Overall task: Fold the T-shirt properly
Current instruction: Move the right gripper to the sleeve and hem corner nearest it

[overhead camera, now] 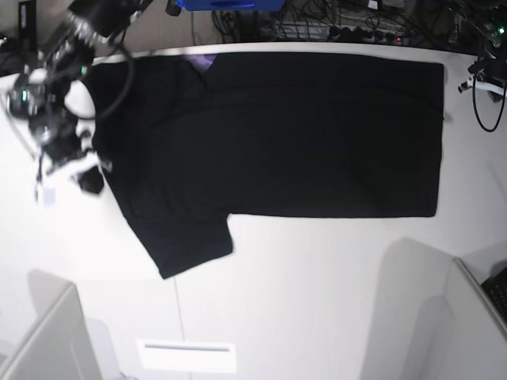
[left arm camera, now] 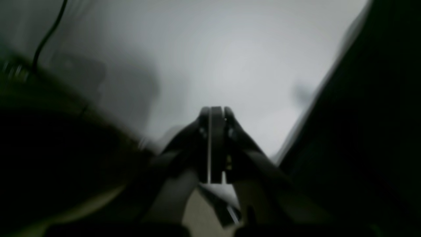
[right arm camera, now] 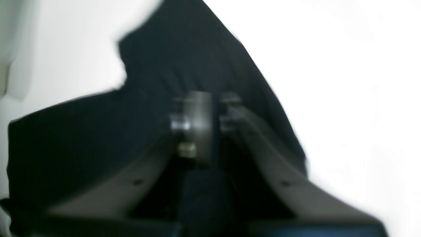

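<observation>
The black T-shirt (overhead camera: 277,134) lies flat and spread across the white table (overhead camera: 317,293), plain side up. One sleeve (overhead camera: 190,241) points to the front left, and a bit of purple print (overhead camera: 202,61) shows at the collar. My right gripper (overhead camera: 89,179) is at the shirt's left edge. In the blurred right wrist view it (right arm camera: 205,125) looks shut over black cloth (right arm camera: 184,59); I cannot tell if cloth is pinched. My left gripper (left arm camera: 215,112) is shut and empty above bare table, with dark cloth (left arm camera: 378,115) to its right.
Cables and a power strip (overhead camera: 333,28) lie along the far table edge. A black cable loop (overhead camera: 487,107) hangs at the far right. Grey panels stand at the front left (overhead camera: 47,340) and front right (overhead camera: 475,317). A white label (overhead camera: 186,355) lies at the front.
</observation>
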